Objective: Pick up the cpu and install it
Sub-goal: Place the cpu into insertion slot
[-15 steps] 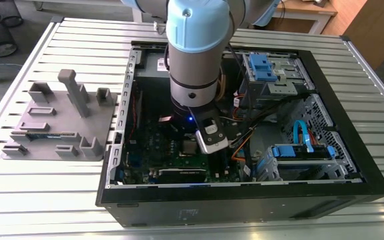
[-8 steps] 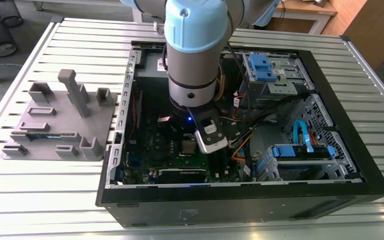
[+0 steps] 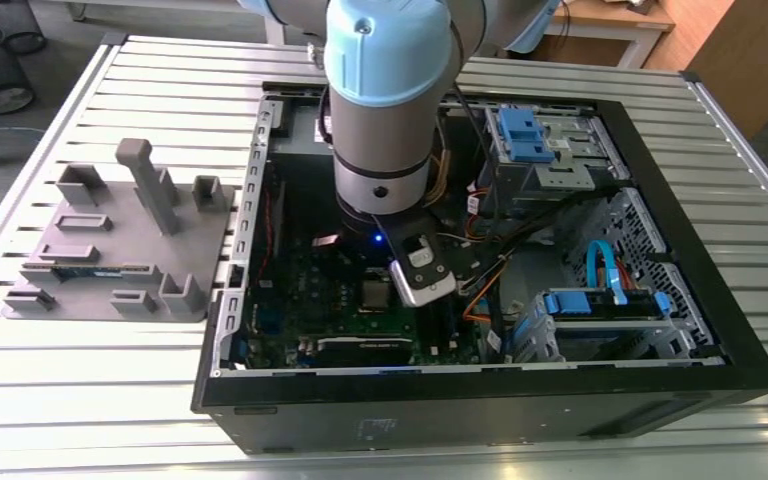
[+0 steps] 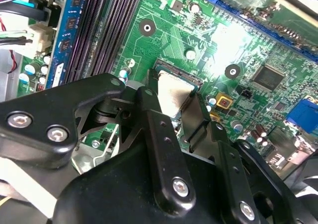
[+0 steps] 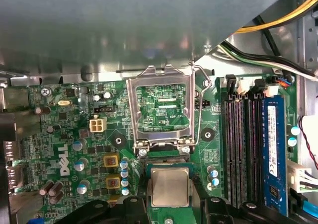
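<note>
Gripper (image 4: 175, 115) grasps the cpu (image 5: 170, 186) between black fingers (image 4: 151, 115). The chip is flat and square with a dull silvery top. It lies level over the green motherboard (image 5: 74, 134), just beside the open metal frame (image 5: 164, 107).

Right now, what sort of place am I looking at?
Probably a robotics lab or test bench: a robot arm, its pincer gripping the cpu, works inside an open computer case on a slatted metal table.
</note>
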Controlling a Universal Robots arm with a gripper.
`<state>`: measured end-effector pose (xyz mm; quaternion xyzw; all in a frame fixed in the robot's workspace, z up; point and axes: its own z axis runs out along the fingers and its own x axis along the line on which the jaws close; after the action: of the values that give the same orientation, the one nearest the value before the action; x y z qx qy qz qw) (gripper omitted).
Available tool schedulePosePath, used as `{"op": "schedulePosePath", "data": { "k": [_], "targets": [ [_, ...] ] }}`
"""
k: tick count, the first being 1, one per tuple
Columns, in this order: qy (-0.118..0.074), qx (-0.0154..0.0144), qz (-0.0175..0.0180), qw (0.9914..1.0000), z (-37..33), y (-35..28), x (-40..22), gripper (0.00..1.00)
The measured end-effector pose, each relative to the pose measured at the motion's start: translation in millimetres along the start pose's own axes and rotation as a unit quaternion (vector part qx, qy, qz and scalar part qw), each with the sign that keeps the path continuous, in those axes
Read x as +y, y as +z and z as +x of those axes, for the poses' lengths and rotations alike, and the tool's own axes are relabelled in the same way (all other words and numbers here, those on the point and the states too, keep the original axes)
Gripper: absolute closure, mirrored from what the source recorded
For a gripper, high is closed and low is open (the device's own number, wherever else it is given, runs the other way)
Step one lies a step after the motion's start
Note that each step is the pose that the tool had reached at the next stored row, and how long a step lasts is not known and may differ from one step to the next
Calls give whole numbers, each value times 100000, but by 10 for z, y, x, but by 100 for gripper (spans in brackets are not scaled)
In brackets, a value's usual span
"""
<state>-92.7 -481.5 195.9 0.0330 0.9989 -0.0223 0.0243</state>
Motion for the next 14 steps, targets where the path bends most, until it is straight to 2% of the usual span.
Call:
{"op": "schedulePosePath", "data": {
  "k": [4, 7, 10, 14],
  "targets": [
    [-201, -1, 1, 100000, 1, 6, -2, 56],
    [-858, -30, -85, 99996, 1, 7, -2, 56],
    [-941, -32, -244, 99995, 5, 7, -4, 56],
    [-936, -31, -276, 99995, 10, 8, -8, 56]
  ]
}}
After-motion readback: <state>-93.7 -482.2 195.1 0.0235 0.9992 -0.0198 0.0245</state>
